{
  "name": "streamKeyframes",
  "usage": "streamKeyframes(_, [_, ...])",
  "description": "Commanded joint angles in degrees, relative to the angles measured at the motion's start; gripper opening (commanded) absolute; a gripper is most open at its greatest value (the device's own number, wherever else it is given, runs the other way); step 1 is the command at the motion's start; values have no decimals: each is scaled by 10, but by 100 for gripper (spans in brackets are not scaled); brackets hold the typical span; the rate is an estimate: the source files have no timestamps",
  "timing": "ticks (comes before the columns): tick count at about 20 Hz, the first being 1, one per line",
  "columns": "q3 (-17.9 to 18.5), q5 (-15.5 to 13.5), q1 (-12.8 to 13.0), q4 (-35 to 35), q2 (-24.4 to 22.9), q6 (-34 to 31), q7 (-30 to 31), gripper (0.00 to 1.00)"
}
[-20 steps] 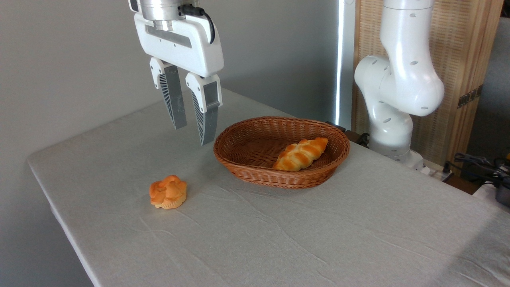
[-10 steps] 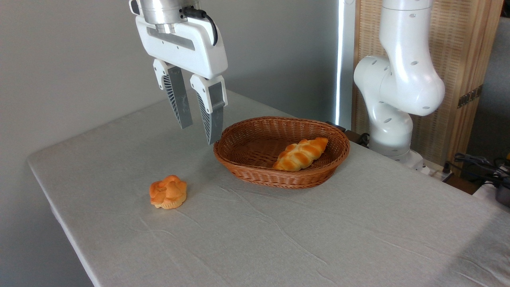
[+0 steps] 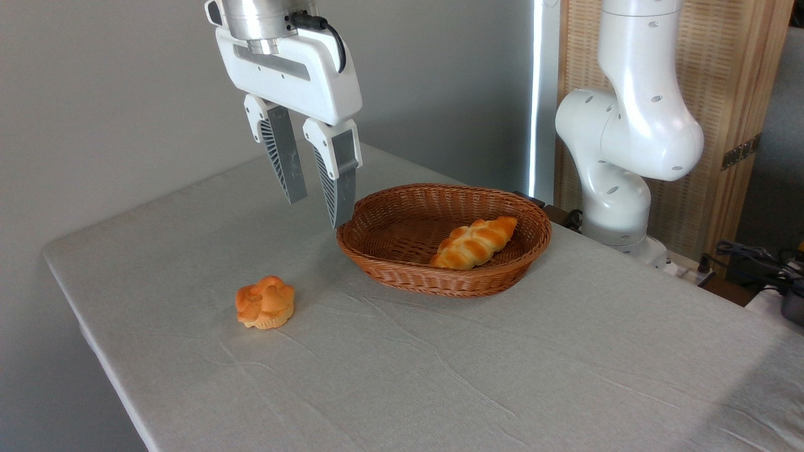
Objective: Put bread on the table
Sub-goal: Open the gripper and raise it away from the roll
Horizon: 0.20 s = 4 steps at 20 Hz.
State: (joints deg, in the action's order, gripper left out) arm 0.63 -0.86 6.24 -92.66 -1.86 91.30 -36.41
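The bread [image 3: 264,302] is sitting on the table [image 3: 440,376], out on the grey cloth, well apart from the basket [image 3: 443,237]; nothing is touching it; the gripper [image 3: 319,213] is hanging high in the air, up above the table, just beside the left edge of the basket; its two fingers [image 3: 286,157] are standing apart and holding nothing; a long braided loaf [image 3: 473,242] is lying inside the basket; the white arm [image 3: 628,132] is standing at the far right.

Soft even daylight, sharp, faint shadows.
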Motion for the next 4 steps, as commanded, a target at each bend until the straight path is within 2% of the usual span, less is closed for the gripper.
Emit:
streamKeyframes(1, [-4, -1, -8, 16, 6, -18, -3, 100])
streamKeyframes(4, [-4, -1, -8, 16, 7, -18, -5, 100])
